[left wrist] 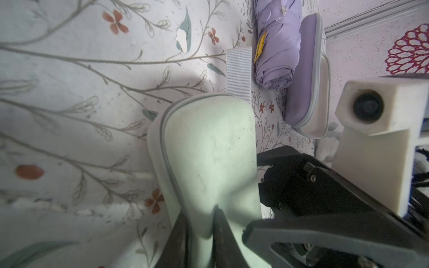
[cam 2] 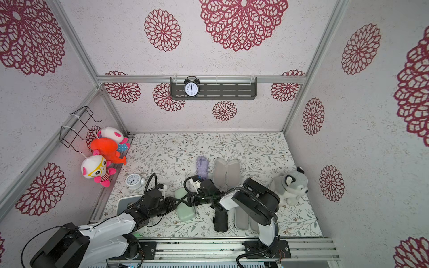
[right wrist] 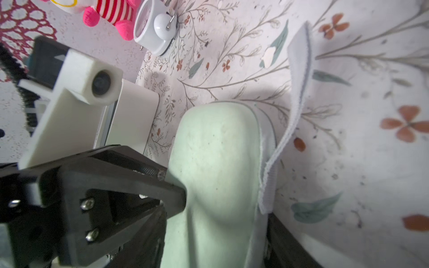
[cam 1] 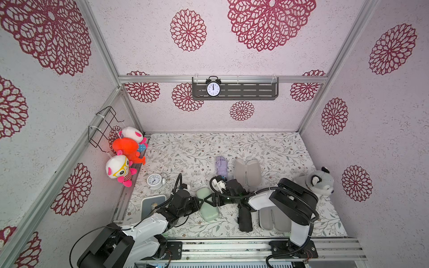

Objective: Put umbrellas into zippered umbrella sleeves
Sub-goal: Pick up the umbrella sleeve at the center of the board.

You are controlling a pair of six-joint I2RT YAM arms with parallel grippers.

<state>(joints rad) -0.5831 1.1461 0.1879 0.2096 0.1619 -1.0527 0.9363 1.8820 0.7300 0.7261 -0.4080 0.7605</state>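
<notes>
mint sleeve (left wrist: 209,150) in left gripper (left wrist: 200,215)

Floral cloth (cam 1: 185,150); mint sleeve (cam 1: 210,213); lilac umbrella (cam 1: 221,166); black umbrella (cam 1: 245,220), probably.

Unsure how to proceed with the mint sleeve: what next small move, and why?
Probably draw the left gripper along the seam of the mint green sleeve to zip it: its jaws pinch at that seam, and the right gripper is open around the shell.
</notes>
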